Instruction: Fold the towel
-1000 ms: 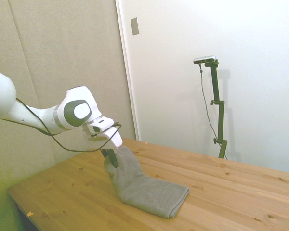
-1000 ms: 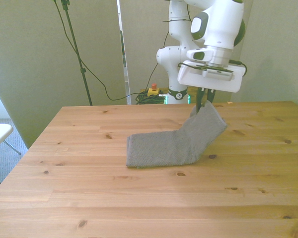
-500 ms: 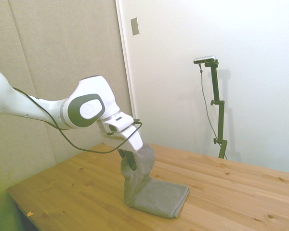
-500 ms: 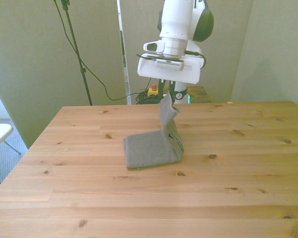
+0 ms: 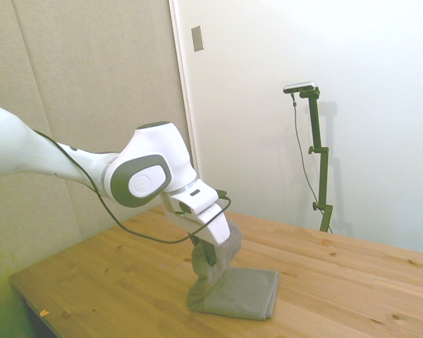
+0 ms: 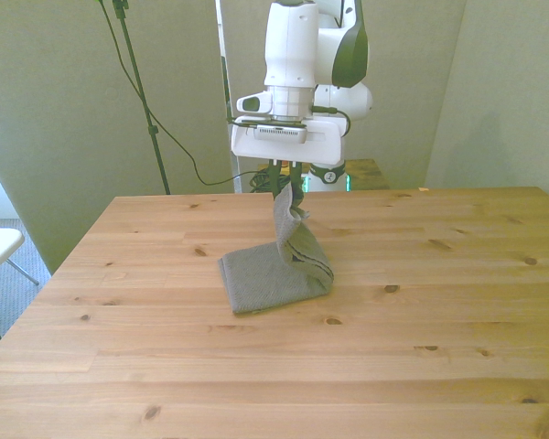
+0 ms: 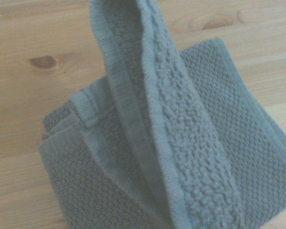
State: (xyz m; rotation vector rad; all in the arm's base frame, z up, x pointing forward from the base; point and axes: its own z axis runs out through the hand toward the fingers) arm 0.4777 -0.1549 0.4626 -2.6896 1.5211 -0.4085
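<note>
gripper point(image 6: 286, 187) is pinched shut on the towel point(image 6: 273, 274) end, mid frame; I'd carry it fully over the flat half, lower it square onto that half.

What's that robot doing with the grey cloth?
It's folding a towel. The robot's hand is pinching one end of the towel and holding it up in the air. The other end lies flat on the wooden table. The raised part stands almost straight up over the flat part, so the fold is only half done. The end hasn't been laid down and let go yet.
</note>
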